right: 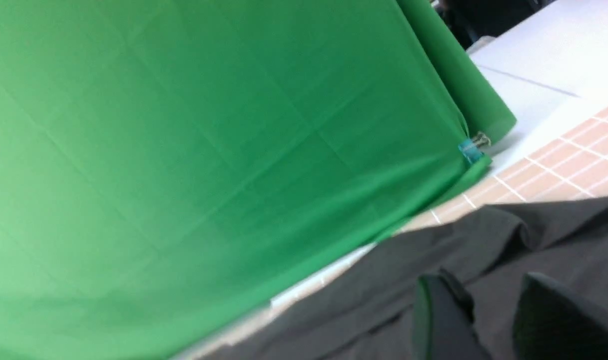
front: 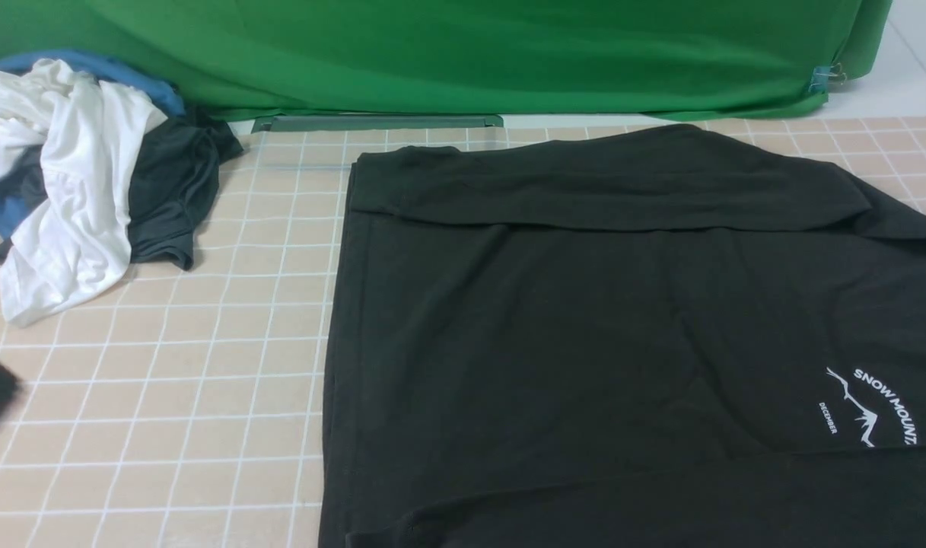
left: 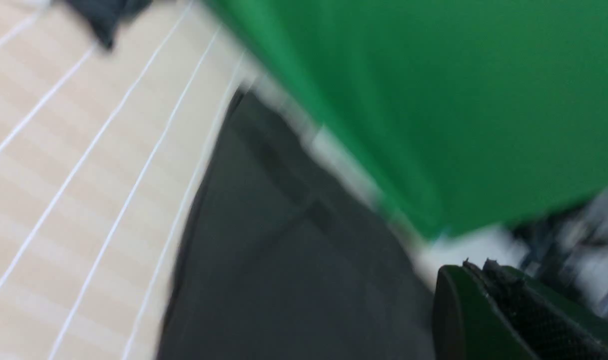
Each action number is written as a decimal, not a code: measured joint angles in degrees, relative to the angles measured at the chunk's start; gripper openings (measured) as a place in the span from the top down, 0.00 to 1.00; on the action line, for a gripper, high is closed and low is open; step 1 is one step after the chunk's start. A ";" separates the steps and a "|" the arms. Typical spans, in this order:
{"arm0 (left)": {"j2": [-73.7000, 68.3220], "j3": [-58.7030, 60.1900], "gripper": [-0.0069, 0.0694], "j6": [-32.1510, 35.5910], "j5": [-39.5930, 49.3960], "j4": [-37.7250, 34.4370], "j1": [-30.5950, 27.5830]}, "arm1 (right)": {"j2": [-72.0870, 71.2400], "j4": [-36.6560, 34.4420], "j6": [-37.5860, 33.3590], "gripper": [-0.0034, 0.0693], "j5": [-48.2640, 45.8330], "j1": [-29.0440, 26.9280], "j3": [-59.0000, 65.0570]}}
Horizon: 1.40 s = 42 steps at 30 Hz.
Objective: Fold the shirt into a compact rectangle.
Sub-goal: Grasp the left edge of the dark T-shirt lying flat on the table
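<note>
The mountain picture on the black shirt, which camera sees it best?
The front view. The white mountain print and its letters show clearly on the shirt there. In the left wrist view the shirt is just a dark blur, and in the right wrist view just wrinkled black folds; neither shows the print.

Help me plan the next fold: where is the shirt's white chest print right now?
Front view: the chest print lies on the black shirt, at the robot's near right, away from the clothes pile at far left.
</note>
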State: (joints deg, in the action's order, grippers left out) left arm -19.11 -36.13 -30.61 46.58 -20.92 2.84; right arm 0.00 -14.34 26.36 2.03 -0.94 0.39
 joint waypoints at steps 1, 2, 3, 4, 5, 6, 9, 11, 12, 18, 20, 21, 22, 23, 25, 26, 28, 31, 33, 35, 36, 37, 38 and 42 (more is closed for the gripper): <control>-3.30 -1.04 0.89 3.80 3.30 -2.54 0.00 | 0.00 -0.15 0.12 0.66 0.91 0.00 0.00; -6.65 -1.56 0.89 6.70 5.68 -5.16 0.00 | 0.00 -0.20 0.16 0.70 1.45 0.00 0.00; -10.14 -1.93 0.89 10.07 8.35 -7.72 0.00 | 0.00 -0.28 0.05 0.74 1.55 0.00 -0.14; -12.99 -2.06 0.89 12.60 10.34 -9.57 0.00 | 0.05 -0.33 -0.64 0.79 0.93 0.00 -0.91; -16.56 -2.06 0.89 15.36 12.55 -11.56 0.00 | 0.43 -0.39 -2.07 0.85 0.10 0.00 -2.53; -20.10 -2.06 0.89 17.69 14.52 -12.93 0.00 | 1.22 -0.39 -4.23 0.88 -1.12 0.06 -4.92; -29.18 -2.06 0.89 23.32 18.03 -14.63 0.00 | 5.95 -0.45 -12.97 0.91 -8.51 0.65 -15.18; -33.08 -2.06 0.89 25.55 18.74 -15.06 0.12 | 10.27 -0.45 -18.32 0.91 -16.65 0.94 -22.54; -34.66 -2.06 0.89 26.32 18.79 -15.06 0.49 | 12.45 -0.45 -20.30 0.91 -21.10 1.06 -25.81; -39.54 0.61 0.89 18.85 11.09 -10.69 9.64 | 28.27 -0.45 -29.02 0.91 -52.80 1.11 -42.19; -41.59 1.55 0.89 15.76 8.44 -9.36 15.38 | 31.84 -0.45 -31.02 0.91 -58.13 1.11 -43.56; -42.80 1.56 0.89 14.27 7.18 -8.36 18.32 | 33.53 -0.45 -31.85 0.91 -59.92 1.11 -43.80; -44.09 1.47 0.89 12.62 5.54 -7.37 21.12 | 35.13 -0.41 -32.39 0.91 -61.42 1.11 -43.93; -45.27 1.27 0.89 11.28 4.33 -6.22 23.20 | 36.38 -0.34 -32.82 0.91 -62.14 1.11 -44.05; -48.29 -0.03 0.88 8.08 2.21 -2.88 27.20 | 39.10 -0.34 -33.46 0.91 -63.12 1.11 -44.05; -50.49 -1.40 0.88 6.47 1.34 -0.42 29.28 | 40.30 -0.34 -33.62 0.91 -63.47 1.11 -44.05; -54.70 -4.15 0.85 5.05 0.68 3.56 31.88 | 42.32 -0.34 -33.67 0.91 -63.62 1.11 -44.05; -58.91 -6.87 0.79 4.32 0.19 6.29 32.99 | 43.57 -0.34 -33.67 0.91 -63.56 1.11 -44.05; -62.07 -8.59 0.71 3.89 -0.10 7.91 33.15 | 43.79 -0.34 -33.75 0.91 -63.31 1.16 -44.05; -63.82 -9.42 0.64 3.75 -0.10 8.50 33.15 | 43.79 -0.34 -33.80 0.91 -63.08 1.27 -44.05; -65.38 -10.16 0.57 3.75 -0.15 8.90 33.15 | 43.79 -0.34 -33.91 0.91 -62.99 1.40 -44.05; -66.18 -10.47 0.53 3.75 -0.28 9.11 33.15 | 43.79 -0.34 -33.95 0.91 -62.93 1.51 -44.05; -67.30 -10.67 0.47 3.75 -0.61 9.34 33.15 | 43.79 -0.34 -33.95 0.91 -62.83 1.58 -44.05; -70.15 -10.74 0.31 5.33 -1.14 9.58 33.15 | 43.79 -0.34 -33.95 0.91 -62.65 1.68 -43.99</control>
State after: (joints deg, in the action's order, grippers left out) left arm -89.26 -46.87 -25.28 45.44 -11.34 35.98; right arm 43.79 -14.68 -7.59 -60.62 0.74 -43.60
